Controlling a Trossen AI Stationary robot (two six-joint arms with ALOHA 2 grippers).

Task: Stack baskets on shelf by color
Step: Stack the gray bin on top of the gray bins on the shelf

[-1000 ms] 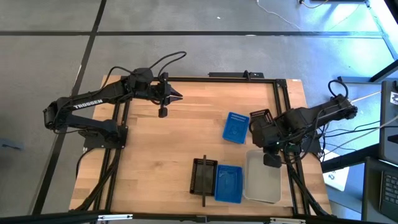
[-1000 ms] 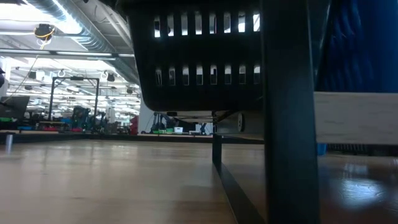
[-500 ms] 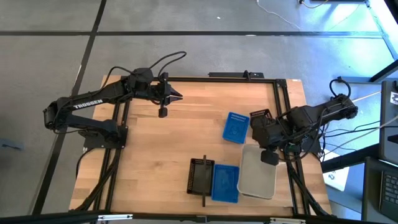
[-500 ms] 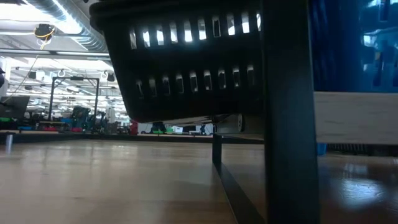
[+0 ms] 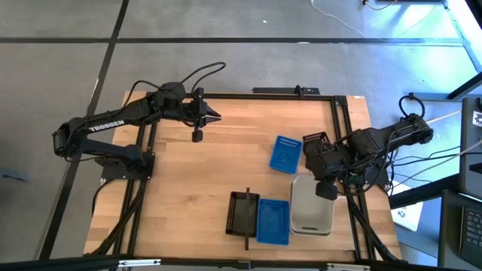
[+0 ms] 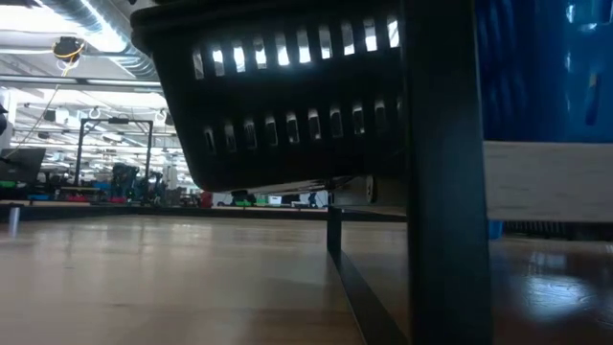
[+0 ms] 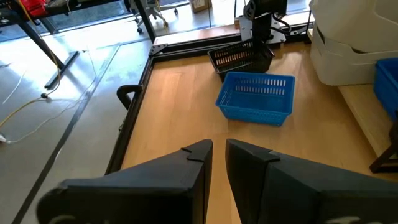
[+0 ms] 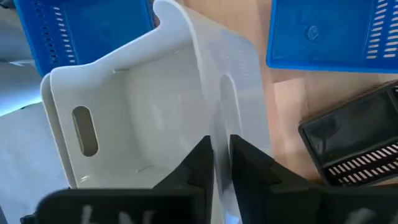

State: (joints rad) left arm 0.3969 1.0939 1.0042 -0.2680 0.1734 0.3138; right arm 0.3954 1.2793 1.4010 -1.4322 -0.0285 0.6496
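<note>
My right gripper (image 5: 325, 190) points down over a translucent white basket (image 5: 310, 214) at the table's near right, its fingers (image 8: 202, 155) astride the basket's rim. In the left wrist view this white basket (image 7: 339, 15) sits nested in another white one (image 7: 357, 56) on the pale shelf (image 7: 364, 112). A blue basket (image 5: 273, 222) and a black slotted basket (image 5: 242, 213) stand beside it on the shelf. My left gripper (image 5: 217, 117) hovers at the far left, narrowly open (image 7: 217, 146) on nothing. My right gripper comes from above, pointing down, onto the white basket's side wall at its rim (image 8: 214, 127). One finger is inside the tub and one outside. The rim runs between the fingertips. The tub looks tilted in the right wrist view, and its lower part rests in the white tub beneath.
A loose blue basket (image 5: 285, 154) and a black basket (image 5: 316, 141) lie on the table just beyond the shelf, near my right arm. The shelf's black upright bar (image 6: 441, 172) stands beside the black basket (image 6: 287, 96). Open tabletop stretches across the middle and left.
Under my right gripper the white basket has swung askew and then squared up again, ending closer to the blue basket and lower. The blue and black baskets on the shelf have slid slightly toward the table's left, and the black one has tipped a little.
</note>
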